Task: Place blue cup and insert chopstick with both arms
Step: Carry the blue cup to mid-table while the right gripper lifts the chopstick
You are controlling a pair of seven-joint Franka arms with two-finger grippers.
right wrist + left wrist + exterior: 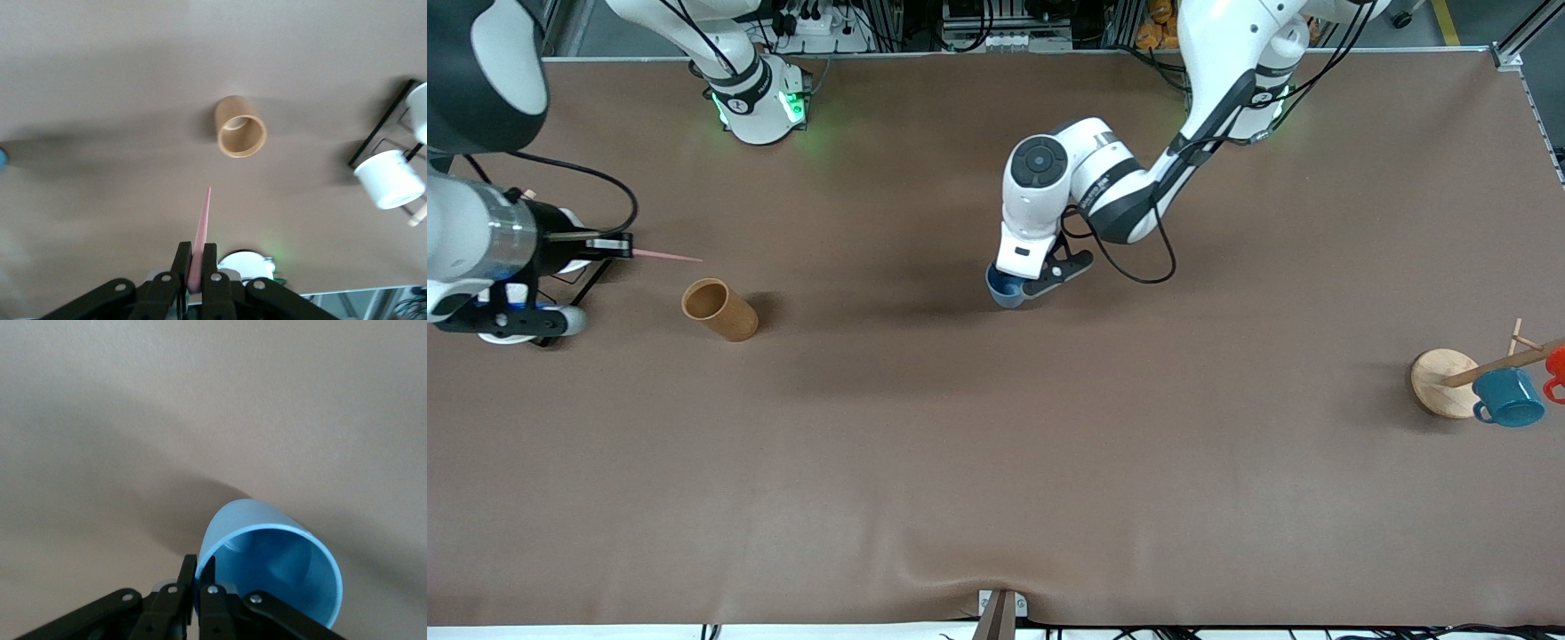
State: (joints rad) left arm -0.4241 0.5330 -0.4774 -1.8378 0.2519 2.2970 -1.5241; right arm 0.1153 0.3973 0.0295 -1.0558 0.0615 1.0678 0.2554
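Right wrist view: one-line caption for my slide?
Right gripper shut on the chopstick, held above the table with the brown cup upright ahead.

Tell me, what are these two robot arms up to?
The left gripper is shut on the rim of the blue cup, over the middle of the table. The right gripper is shut on the pink chopstick, near the brown cup at the right arm's end. The chopstick is not yet in the blue cup.

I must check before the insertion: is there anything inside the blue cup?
The blue cup, pinched at its rim by the left hand, shows only a bare blue inside. The hand's fingers cover a small part near the rim.
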